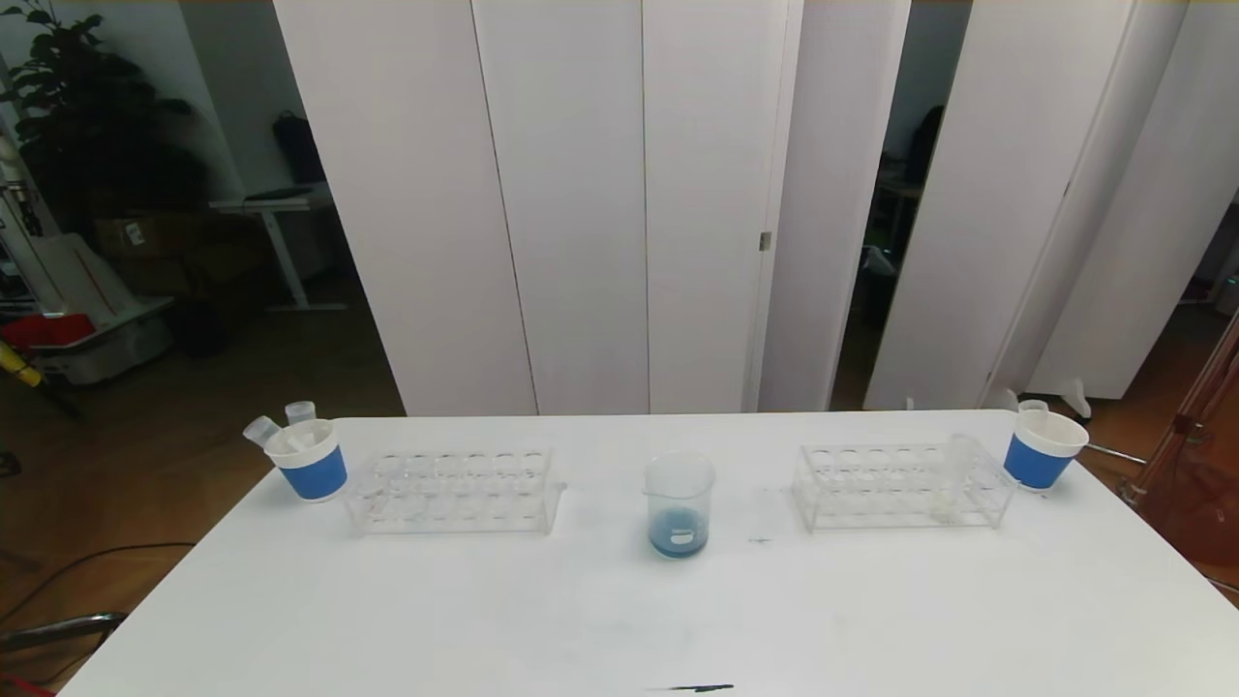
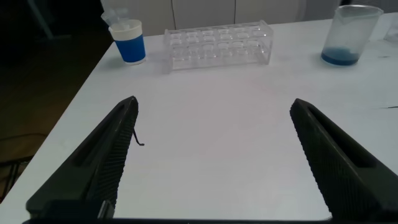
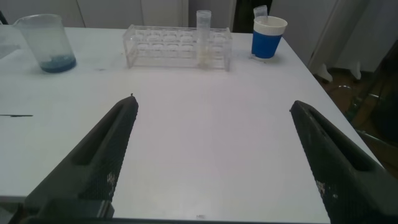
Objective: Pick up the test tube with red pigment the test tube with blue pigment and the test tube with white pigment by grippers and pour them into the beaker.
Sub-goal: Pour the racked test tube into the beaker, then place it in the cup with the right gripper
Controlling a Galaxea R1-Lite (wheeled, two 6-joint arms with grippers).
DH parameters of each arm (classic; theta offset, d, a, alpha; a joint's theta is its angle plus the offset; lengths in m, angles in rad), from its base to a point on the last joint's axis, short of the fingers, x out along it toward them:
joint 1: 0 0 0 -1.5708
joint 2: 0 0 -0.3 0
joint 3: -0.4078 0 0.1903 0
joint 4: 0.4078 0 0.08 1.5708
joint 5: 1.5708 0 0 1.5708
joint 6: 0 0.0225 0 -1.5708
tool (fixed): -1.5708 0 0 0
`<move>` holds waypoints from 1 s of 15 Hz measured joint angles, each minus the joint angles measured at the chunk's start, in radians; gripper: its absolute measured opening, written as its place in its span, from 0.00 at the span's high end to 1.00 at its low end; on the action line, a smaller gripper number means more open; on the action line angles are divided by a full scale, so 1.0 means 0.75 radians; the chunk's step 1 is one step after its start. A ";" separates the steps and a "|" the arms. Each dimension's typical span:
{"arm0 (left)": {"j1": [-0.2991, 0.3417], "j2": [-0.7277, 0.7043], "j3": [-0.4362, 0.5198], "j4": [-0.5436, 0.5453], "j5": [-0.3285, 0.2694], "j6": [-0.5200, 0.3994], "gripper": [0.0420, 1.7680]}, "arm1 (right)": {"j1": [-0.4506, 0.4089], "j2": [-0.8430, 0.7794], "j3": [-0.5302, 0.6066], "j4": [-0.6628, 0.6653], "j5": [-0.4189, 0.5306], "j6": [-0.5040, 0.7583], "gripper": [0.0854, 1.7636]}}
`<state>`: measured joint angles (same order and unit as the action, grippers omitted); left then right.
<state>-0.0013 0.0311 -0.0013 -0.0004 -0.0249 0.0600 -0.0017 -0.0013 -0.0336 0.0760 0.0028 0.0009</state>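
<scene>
Beaker (image 1: 679, 503) already holds blue; white tube (image 3: 203, 37) stands racked at your 2 o'clock. Both grippers, left (image 2: 214, 162) and right (image 3: 214, 162), gape empty. Reach right next.

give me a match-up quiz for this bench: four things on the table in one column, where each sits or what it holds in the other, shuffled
Things:
1. beaker
2. left test tube rack
3. right test tube rack
4. left paper cup

States:
A. holds no tube at all
B. has blue liquid at its bottom
C. has clear tubes sticking out of its top
D. holds one upright test tube with white pigment

Pairs: 1-B, 2-A, 3-D, 4-C
</scene>
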 joint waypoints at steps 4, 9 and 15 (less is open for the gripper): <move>-0.001 -0.039 0.000 0.000 0.009 -0.026 0.01 | 0.000 0.000 0.000 0.000 0.000 -0.001 0.01; -0.001 -0.044 0.002 0.006 0.011 -0.040 0.01 | 0.000 0.000 0.000 0.001 0.000 0.001 0.01; -0.001 -0.045 0.002 0.005 0.011 -0.040 0.01 | 0.000 0.000 0.000 0.001 -0.001 0.000 0.01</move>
<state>-0.0017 -0.0023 0.0000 0.0036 -0.0168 0.0298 -0.0017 -0.0013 -0.0336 0.0764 0.0023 0.0009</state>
